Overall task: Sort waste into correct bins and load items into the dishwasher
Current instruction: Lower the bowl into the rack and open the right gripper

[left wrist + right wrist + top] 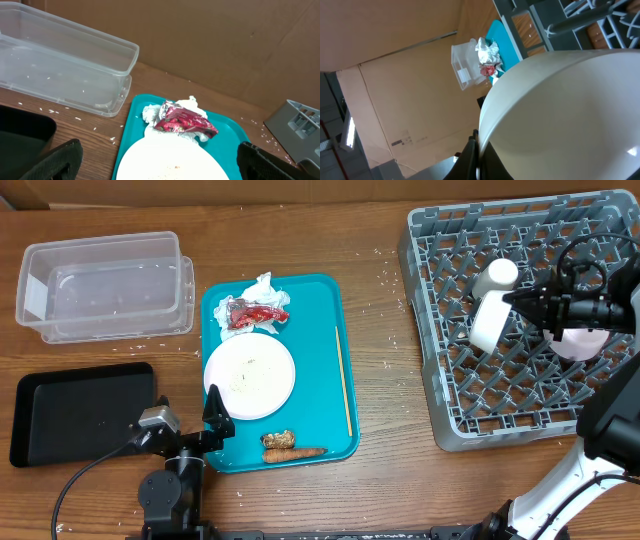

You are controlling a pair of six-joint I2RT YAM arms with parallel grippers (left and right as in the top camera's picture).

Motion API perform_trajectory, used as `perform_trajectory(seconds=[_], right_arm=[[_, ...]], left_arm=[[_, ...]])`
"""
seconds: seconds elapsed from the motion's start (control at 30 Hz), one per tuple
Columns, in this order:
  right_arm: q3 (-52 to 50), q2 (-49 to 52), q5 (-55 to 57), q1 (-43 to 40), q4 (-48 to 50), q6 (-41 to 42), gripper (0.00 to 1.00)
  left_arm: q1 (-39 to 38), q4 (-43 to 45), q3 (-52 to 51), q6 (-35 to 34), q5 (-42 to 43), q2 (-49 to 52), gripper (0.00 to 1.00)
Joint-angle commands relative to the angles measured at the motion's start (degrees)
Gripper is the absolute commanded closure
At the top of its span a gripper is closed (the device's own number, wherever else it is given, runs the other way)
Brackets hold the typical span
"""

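We see a robot test bench rather than a kitchen — a wooden table [385, 330] with plain cardboard walls [225, 40] behind the teal tray [325, 320]. Right of that tray sits a grey dish rack [500, 435]; in front of it, an arm's mount [170, 490] trails black cable [75, 485].

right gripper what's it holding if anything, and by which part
The right gripper is shut on the white bowl, its fingers pinching the bowl's rim, above the dish rack. The left gripper is open and holds nothing.
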Motion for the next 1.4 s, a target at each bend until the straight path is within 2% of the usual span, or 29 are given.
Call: perform_trajectory(seconds=[0.0, 0.2, 0.47, 0.63, 0.87, 1.07, 1.2, 1.37], right_arm=[[-1.5, -1.2, 0.2, 0.9, 0.0, -1.0, 0.96], [-3.6, -1.2, 0.1, 1.0, 0.5, -1.0, 0.96], [-3.6, -1.3, -6.2, 0.9, 0.0, -1.2, 0.96], [-3.6, -1.3, -4.7, 0.9, 0.0, -1.2, 0.96], [-3.6, -1.3, 5.0, 0.1, 0.7, -0.7, 0.95], [-1.9, -1.3, 5.9, -3.5, 0.0, -0.6, 0.87], [2.7, -2.0, 14.0, -5.6, 0.0, 5.0, 0.81], [11.3, -4.8, 32.9, -6.1, 0.1, 16.1, 0.76]], left_arm=[[0.0, 0.2, -0.2, -0.8, 0.5, -0.5, 0.0], [0.0, 0.2, -0.2, -0.8, 0.5, -0.5, 0.0], [0.0, 0.2, -0.2, -0.8, 0.5, -0.5, 0.0], [0.0, 0.2, -0.2, -0.8, 0.5, -0.5, 0.0], [0.0, 0.2, -0.2, -0.8, 0.5, -0.5, 0.0], [0.0, 0.2, -0.2, -0.8, 0.5, -0.5, 0.0], [0.0, 0.2, -0.2, -0.8, 0.5, -0.5, 0.0], [0.0, 0.2, -0.2, -0.8, 0.5, -0.5, 0.0]])
